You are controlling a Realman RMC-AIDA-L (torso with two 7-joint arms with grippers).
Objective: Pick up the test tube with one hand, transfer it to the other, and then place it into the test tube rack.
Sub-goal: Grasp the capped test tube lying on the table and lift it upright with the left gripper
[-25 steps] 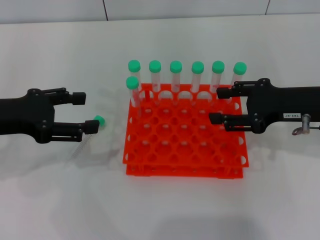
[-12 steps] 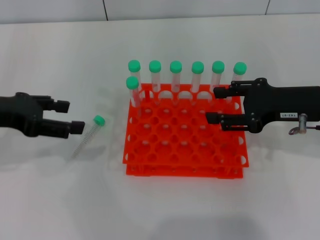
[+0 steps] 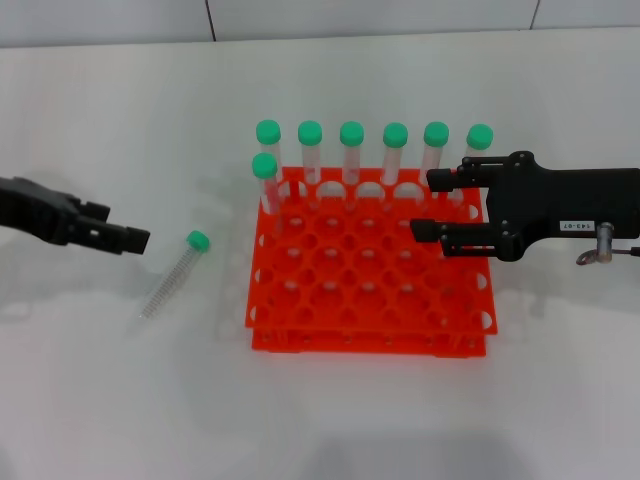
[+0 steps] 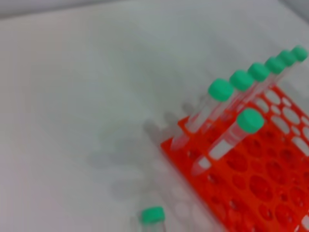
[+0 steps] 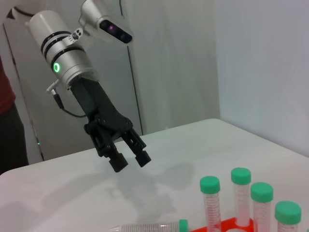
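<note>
Left gripper (image 3: 135, 238), in the head view, has backed off toward the worktop's left edge, fingers parted and empty, leaving the test tube (image 3: 172, 276) lying flat beside the test tube rack (image 3: 368, 290)'s left side; the right gripper (image 3: 425, 205) hovers released over the rack's right edge. Through the left wrist view the tube's green cap and much of the rack with its standing tubes show. From the right wrist view the left claw hangs clear above the lying tube. Pickup looks undone, likely needing another try.
</note>
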